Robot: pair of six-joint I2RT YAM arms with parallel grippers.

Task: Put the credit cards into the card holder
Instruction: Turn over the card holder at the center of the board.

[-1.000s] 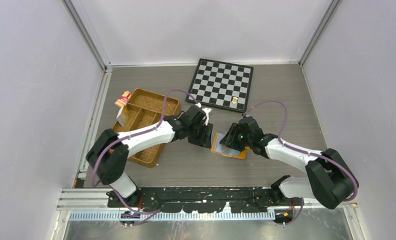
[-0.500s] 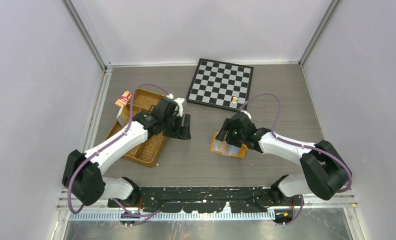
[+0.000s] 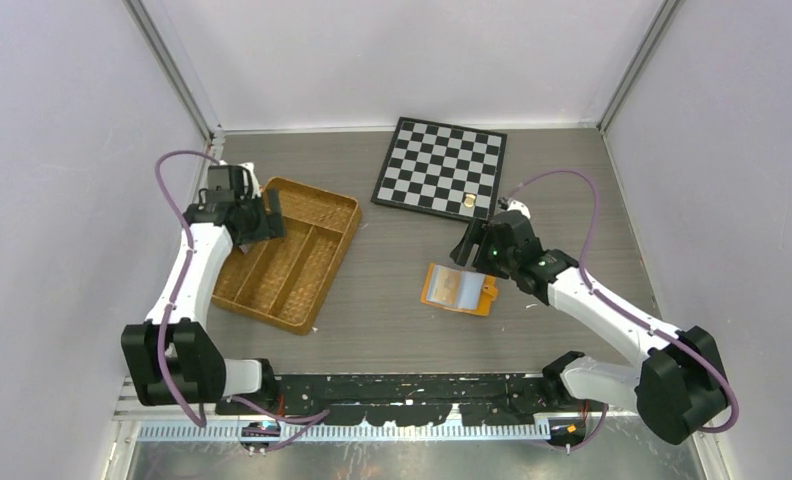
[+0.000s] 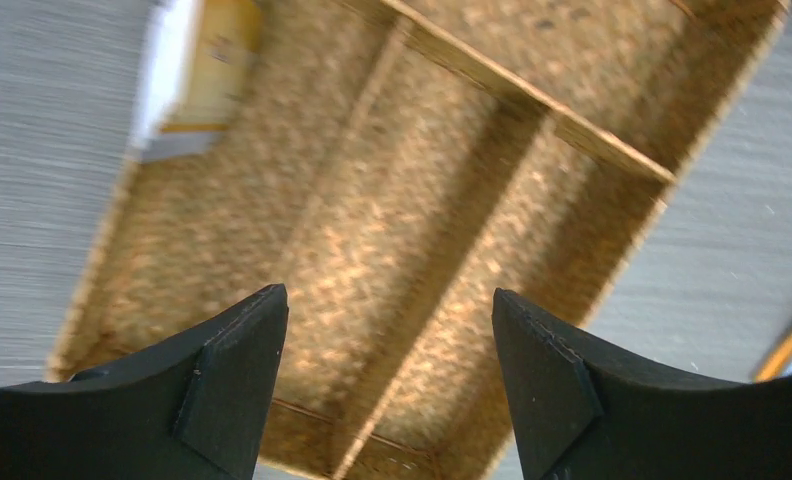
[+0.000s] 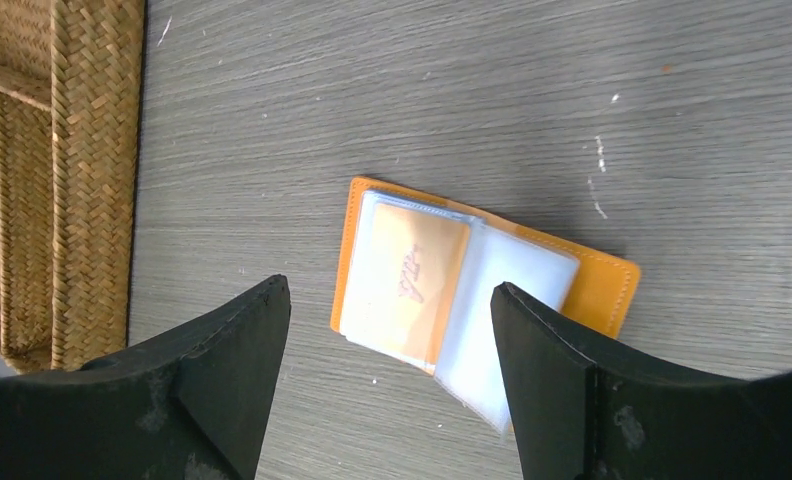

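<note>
Flatly open, orange leather card holder (image 5: pixel 607 290) – glossy clear sleeves (image 5: pixel 517 290), left hand (image 4: pixel 384 295) spread over woven tray (image 4: pixel 532 95), right hand (image 5: pixel 387 290) spread

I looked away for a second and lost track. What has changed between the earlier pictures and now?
The left end effector swung left, away from the card holder, and now hangs open over the far left part of the woven tray. The right end effector lifted off the card holder and backed toward the chessboard, open and empty. Card holder, tray and chessboard stayed put.
</note>
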